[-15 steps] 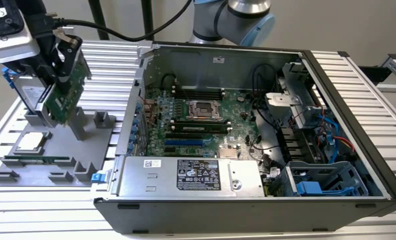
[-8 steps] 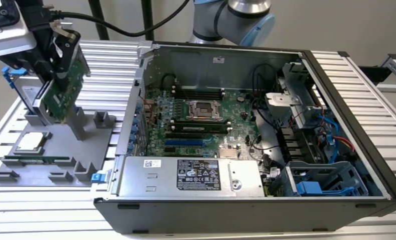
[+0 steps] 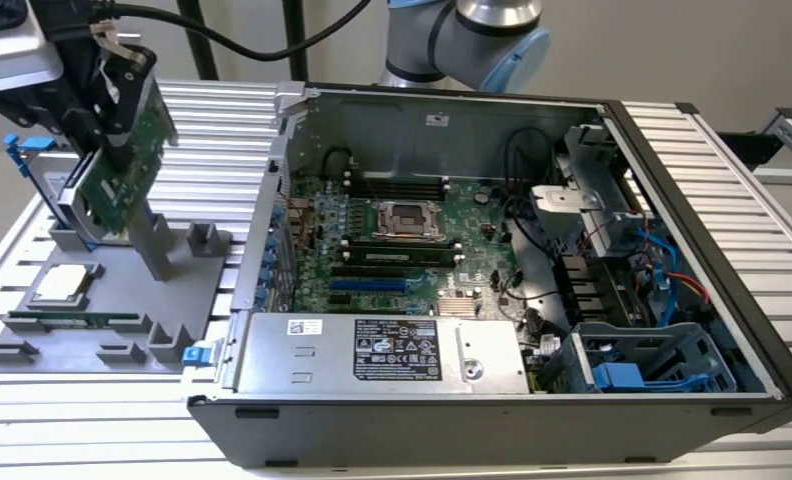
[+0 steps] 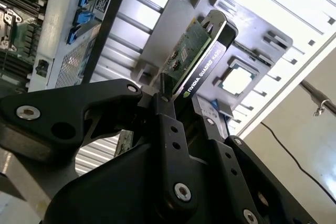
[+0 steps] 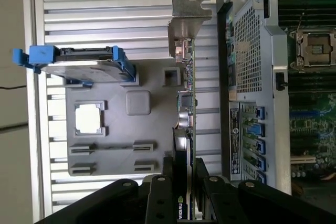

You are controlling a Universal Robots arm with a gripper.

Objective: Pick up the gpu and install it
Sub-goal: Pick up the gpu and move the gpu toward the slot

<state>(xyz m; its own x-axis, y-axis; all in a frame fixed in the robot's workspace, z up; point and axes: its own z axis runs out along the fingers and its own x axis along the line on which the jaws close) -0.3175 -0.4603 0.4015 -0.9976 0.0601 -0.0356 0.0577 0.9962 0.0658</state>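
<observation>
Gpu (image 3: 120, 172), white print on black edge, gripped upright by clenched claw (image 4: 184, 104), over grey tray (image 3: 116, 290), nine o'clock of open computer case (image 3: 503, 425) in exterior view.

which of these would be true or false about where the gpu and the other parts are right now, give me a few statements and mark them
1. The gripper is shut on the gpu. True.
2. The gpu sits in a slot on the motherboard. False: it is held at the grey holder tray, outside the computer case.
3. A cpu lies on the grey holder tray. True.
4. The computer case is closed with its side panel on. False: it lies open, with the motherboard exposed.
5. The hard drive in a blue frame is at the grey holder tray. True.
</observation>
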